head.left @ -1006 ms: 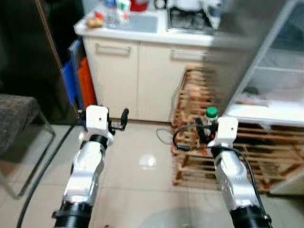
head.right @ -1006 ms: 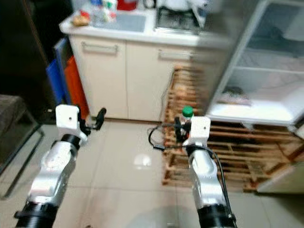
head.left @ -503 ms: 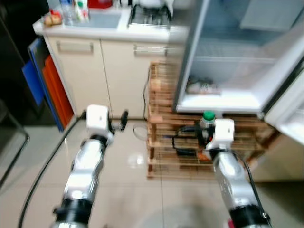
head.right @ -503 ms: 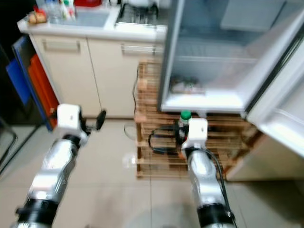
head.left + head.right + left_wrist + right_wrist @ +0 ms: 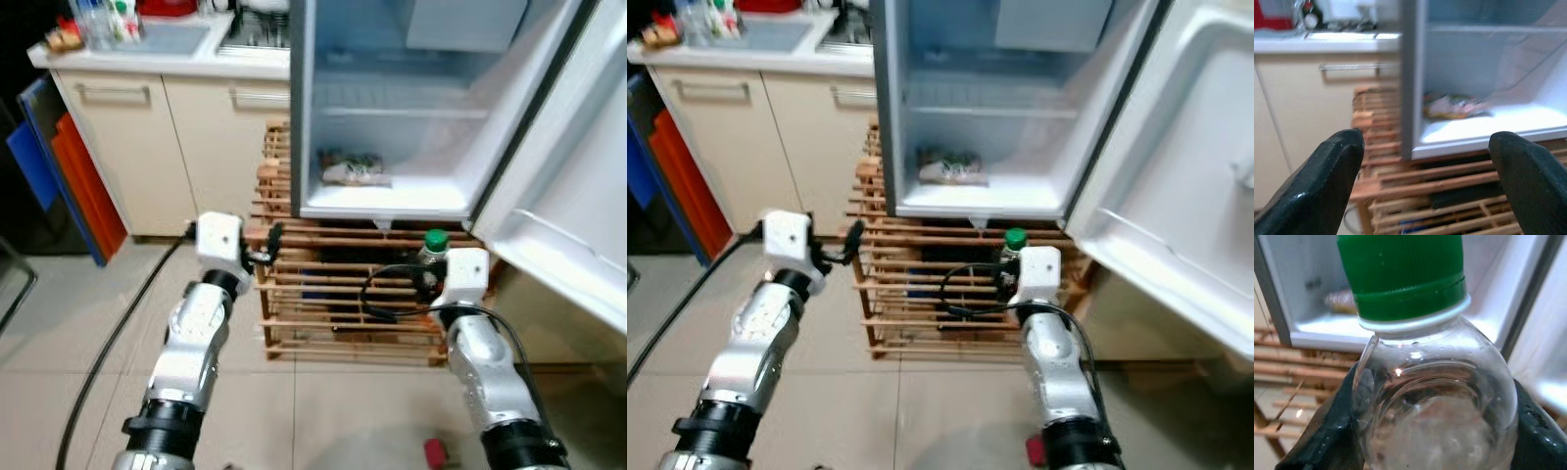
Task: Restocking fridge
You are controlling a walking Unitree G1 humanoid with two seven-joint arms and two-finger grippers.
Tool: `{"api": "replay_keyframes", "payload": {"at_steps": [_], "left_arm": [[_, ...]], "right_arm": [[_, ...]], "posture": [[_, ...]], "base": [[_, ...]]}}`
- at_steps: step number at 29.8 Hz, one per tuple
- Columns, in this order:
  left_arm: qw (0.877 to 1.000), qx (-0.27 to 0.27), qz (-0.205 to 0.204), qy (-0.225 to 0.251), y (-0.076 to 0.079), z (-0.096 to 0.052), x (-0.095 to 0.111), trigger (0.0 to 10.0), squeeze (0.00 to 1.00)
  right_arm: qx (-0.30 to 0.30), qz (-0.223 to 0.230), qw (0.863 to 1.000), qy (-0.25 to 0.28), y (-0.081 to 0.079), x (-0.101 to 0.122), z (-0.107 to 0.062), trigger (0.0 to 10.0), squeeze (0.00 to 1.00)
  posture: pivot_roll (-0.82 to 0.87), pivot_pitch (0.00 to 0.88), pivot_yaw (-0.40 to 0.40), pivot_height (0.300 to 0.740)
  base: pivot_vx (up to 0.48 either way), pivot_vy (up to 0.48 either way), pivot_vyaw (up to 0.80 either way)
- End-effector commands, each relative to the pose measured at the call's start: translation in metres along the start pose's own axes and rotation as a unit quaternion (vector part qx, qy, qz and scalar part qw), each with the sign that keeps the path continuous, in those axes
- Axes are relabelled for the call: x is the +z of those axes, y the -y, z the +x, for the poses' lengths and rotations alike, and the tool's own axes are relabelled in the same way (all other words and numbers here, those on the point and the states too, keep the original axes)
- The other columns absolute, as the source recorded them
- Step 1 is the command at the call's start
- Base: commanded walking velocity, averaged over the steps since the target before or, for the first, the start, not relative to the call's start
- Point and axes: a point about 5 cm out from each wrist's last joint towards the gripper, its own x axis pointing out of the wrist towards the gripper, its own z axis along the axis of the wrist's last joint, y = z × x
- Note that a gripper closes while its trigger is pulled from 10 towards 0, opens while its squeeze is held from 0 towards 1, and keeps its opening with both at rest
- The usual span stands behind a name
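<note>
Green-capped and clear, one plastic bottle (image 5: 1420, 382) sat clamped in the right gripper (image 5: 432, 266), just in front of the open white fridge (image 5: 392, 108) and a bit below its floor. The bottle was not yet inside, so the putting-in was still left to do. One food packet (image 5: 351, 168) lay in the fridge. The left gripper (image 5: 1425, 166) held nothing, its two black fingers (image 5: 1327, 171) wide apart. The fridge stood on one wooden pallet stack (image 5: 333, 294).
</note>
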Motion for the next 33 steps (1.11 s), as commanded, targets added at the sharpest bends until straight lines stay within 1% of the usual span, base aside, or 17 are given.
{"api": "replay_keyframes", "payload": {"at_steps": [1,4,9,16,22,25,27,28,31,33], "left_arm": [[1.000,-0.012,0.014,0.015,0.001,0.001,0.008,10.0,0.00],[0.999,-0.024,0.025,0.031,0.007,0.003,0.016,10.0,0.00],[0.997,-0.042,0.037,0.053,0.012,0.006,0.027,10.0,0.00],[0.996,-0.050,0.044,0.064,0.015,0.007,0.034,10.0,0.00],[0.995,-0.056,0.041,0.070,0.020,0.007,0.036,10.0,0.00],[0.995,-0.058,0.042,0.071,0.020,0.007,0.036,10.0,0.00],[0.994,-0.062,0.046,0.075,0.021,0.006,0.038,10.0,0.00],[0.994,-0.062,0.046,0.075,0.021,0.006,0.038,10.0,0.00],[0.991,-0.077,0.060,0.087,0.025,0.005,0.043,10.0,0.00],[0.991,-0.079,0.056,0.092,0.027,0.004,0.047,10.0,0.00]], "right_arm": [[0.025,-0.002,0.999,0.042,-0.014,0.018,0.006,0.0,0.00],[0.022,0.007,0.999,0.036,-0.016,0.015,0.007,0.0,0.00],[0.024,0.009,0.999,0.039,-0.018,0.017,0.010,0.0,0.00],[0.027,0.014,0.998,0.048,-0.022,0.023,0.016,0.0,0.00],[0.035,0.019,0.998,0.055,-0.028,0.027,0.017,0.0,0.00],[0.035,0.020,0.998,0.056,-0.029,0.028,0.018,0.0,0.00],[0.037,0.023,0.997,0.069,-0.031,0.035,0.020,0.0,0.00],[0.037,0.023,0.997,0.069,-0.031,0.035,0.020,0.0,0.00],[0.049,0.033,0.992,0.109,-0.043,0.061,0.026,0.0,0.00],[0.062,0.045,0.988,0.132,-0.052,0.079,0.030,0.0,0.00]], "posture": [[-0.08,0.000,-0.012,0.740],[-0.08,0.000,-0.012,0.740],[-0.07,0.000,-0.012,0.740],[-0.07,0.000,-0.019,0.740],[-0.07,0.000,-0.022,0.740],[-0.07,0.000,-0.022,0.740],[-0.07,0.000,-0.021,0.740],[-0.07,0.000,-0.021,0.740],[-0.07,0.000,-0.021,0.740],[-0.06,0.000,-0.023,0.740]], "base": [[0.480,0.000,0.00],[0.480,0.000,0.00],[0.480,0.000,0.00],[0.480,0.000,0.00],[0.480,0.000,0.00],[0.480,0.000,0.00],[0.480,0.000,0.00],[0.480,0.000,0.00],[0.480,0.000,0.00],[0.480,0.000,0.00]]}}
